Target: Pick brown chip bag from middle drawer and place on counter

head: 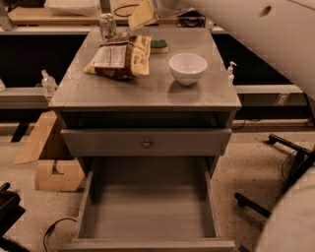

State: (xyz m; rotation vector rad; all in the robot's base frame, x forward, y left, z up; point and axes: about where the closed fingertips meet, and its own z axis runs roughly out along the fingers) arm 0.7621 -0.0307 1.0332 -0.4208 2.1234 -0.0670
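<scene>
Up at 12 o'clock in the view, the tool hangs over the back edge of the desk, clear of everything on it; whether it is apart or together cannot be told. The brown chip bag lies flat on the desk toward 10 o'clock, label panel up, below the tool. A can stands just behind the bag at its 11 o'clock, a green sponge lies just beside it at 2 o'clock, and a white bowl sits apart at 3 o'clock. At 6 o'clock the drawer is pulled out, only its bare floor showing, under a closed drawer front with a round knob.
</scene>
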